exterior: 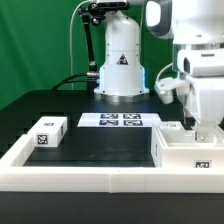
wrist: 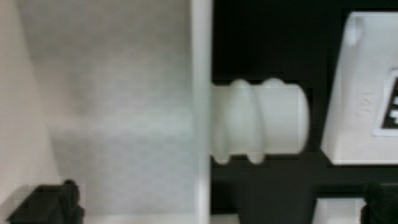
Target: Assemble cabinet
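Exterior view: cabinet (exterior: pixel 186 150) sits lower right of the frame on the black table (exterior: pixel 100 145), gripper (exterior: pixel 191 124) just above it. Small tagged block (exterior: pixel 48 132) is mid-left, well apart. Wrist view shows the fingers (wrist: pixel 45 203) spread wide, afaict.

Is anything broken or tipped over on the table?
Nothing looks broken, spilled or tipped. The cabinet sits flat on the exterior view's right, and the small white block lies flat on its left, not yet fitted.
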Action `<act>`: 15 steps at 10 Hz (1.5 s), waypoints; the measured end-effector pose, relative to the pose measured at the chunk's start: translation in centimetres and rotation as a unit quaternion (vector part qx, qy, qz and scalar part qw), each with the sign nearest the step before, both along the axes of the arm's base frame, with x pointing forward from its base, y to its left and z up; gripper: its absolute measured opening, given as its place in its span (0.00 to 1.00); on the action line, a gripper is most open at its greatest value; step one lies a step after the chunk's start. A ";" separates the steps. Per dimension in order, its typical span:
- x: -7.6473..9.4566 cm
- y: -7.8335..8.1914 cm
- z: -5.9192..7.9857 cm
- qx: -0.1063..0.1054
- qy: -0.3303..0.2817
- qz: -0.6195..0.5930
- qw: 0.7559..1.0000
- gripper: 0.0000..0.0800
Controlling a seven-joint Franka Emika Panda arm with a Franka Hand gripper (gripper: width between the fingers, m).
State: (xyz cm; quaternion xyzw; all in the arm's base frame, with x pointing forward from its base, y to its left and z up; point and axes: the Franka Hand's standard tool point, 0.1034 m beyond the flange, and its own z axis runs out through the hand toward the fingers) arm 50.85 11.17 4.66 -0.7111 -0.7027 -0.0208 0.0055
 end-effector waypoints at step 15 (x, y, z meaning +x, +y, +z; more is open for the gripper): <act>-6.8 3.7 -0.1 0.015 0.005 -0.060 0.998 1.00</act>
